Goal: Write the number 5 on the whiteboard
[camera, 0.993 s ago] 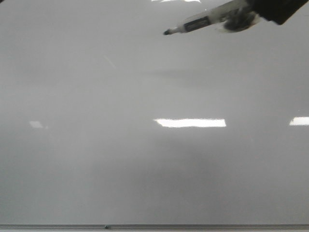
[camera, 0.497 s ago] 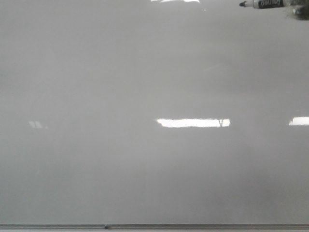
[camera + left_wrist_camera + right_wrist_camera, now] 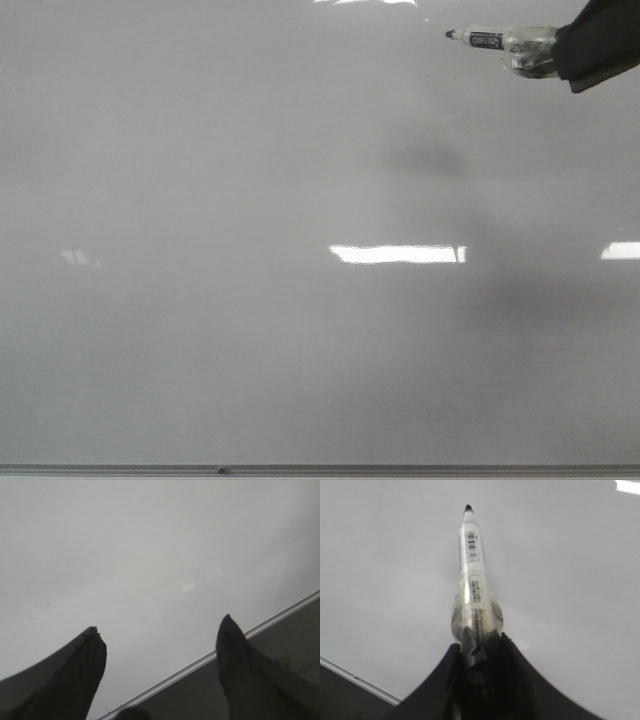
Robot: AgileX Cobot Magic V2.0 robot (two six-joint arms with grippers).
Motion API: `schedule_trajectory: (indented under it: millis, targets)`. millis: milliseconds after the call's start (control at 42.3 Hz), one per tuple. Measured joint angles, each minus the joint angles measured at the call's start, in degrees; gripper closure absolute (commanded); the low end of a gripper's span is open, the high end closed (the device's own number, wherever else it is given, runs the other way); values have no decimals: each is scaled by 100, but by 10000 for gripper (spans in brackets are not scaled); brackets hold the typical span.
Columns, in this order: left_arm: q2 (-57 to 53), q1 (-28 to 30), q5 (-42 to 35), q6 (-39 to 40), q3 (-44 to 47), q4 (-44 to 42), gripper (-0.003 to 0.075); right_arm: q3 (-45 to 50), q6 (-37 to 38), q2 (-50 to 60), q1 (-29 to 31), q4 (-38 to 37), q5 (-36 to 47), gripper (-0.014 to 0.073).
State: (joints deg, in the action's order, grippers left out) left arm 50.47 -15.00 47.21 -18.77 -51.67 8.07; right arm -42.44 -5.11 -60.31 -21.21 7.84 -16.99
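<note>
The whiteboard (image 3: 250,330) fills the front view, pale grey and glossy. No number 5 shows on it. My right gripper (image 3: 560,50) enters at the top right, shut on a white marker (image 3: 490,40) with a black tip pointing left, held above the board with a faint shadow under it. In the right wrist view the marker (image 3: 472,575) sticks out from the shut gripper (image 3: 480,642) over the board (image 3: 560,570). My left gripper (image 3: 160,625) is open and empty over the board (image 3: 125,545), beside its edge; it is out of the front view.
A thin grey metal edge strip (image 3: 320,468) runs along the board's bottom; it also shows in the left wrist view (image 3: 200,661) and the right wrist view (image 3: 360,682). Bright rectangular light reflections (image 3: 398,254) lie on the board.
The right gripper with the marker rose and moved right nearly out of view, then came back down and left a little. The board is unmarked throughout.
</note>
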Motion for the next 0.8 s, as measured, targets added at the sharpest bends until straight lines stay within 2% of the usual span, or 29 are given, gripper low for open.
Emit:
schedule_trajectory:
  millis: [402, 804]
  targets:
    - [0, 0, -37, 0, 0, 11, 258, -651, 0, -970, 0, 0, 172, 662]
    - [0, 0, -39, 0, 0, 11, 258, -729, 0, -1450, 0, 0, 111, 662]
